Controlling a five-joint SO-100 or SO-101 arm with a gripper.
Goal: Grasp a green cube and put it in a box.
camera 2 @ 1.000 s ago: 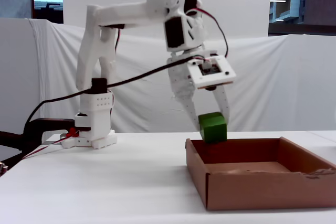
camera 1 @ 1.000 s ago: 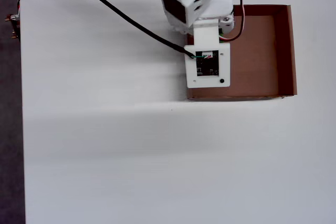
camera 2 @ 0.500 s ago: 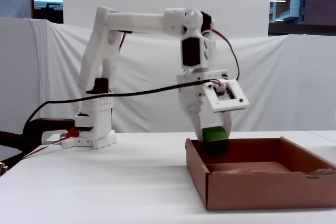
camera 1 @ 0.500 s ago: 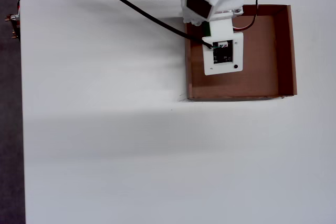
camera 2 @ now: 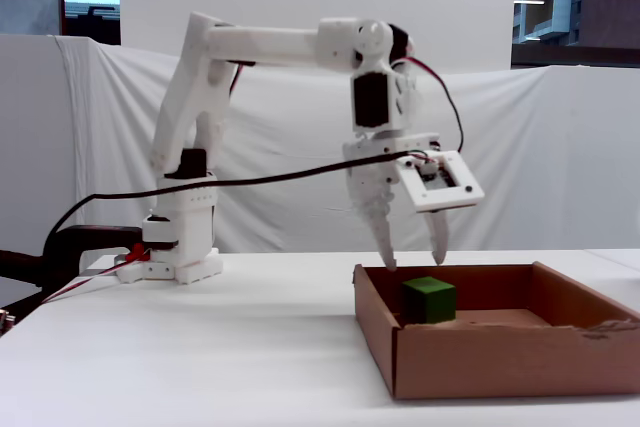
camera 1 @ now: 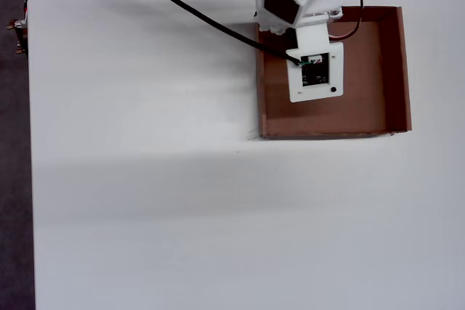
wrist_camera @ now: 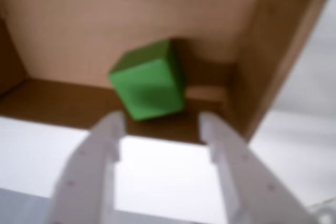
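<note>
The green cube (wrist_camera: 149,80) lies free on the floor of the box (wrist_camera: 131,14), tilted and close to a corner in the wrist view. My gripper (wrist_camera: 161,119) is open, its two white fingers spread just short of the cube and not touching it. From the side, in the fixed view, the gripper (camera 2: 415,262) hangs open a little above the green cube (camera 2: 429,299), which rests inside the box (camera 2: 500,352) near its left wall. In the overhead view the wrist camera mount (camera 1: 315,72) hides the cube and the fingers; the box (camera 1: 403,70) shows around it.
A black cable (camera 1: 182,9) runs from the wrist across the white table to the top left. The arm's base (camera 2: 180,247) stands left of the box. The table's left edge (camera 1: 29,179) borders a dark strip. White cloth hangs behind.
The gripper has opened and let go of the green cube, which dropped onto the box floor. The wrist shifted slightly further over the box.
</note>
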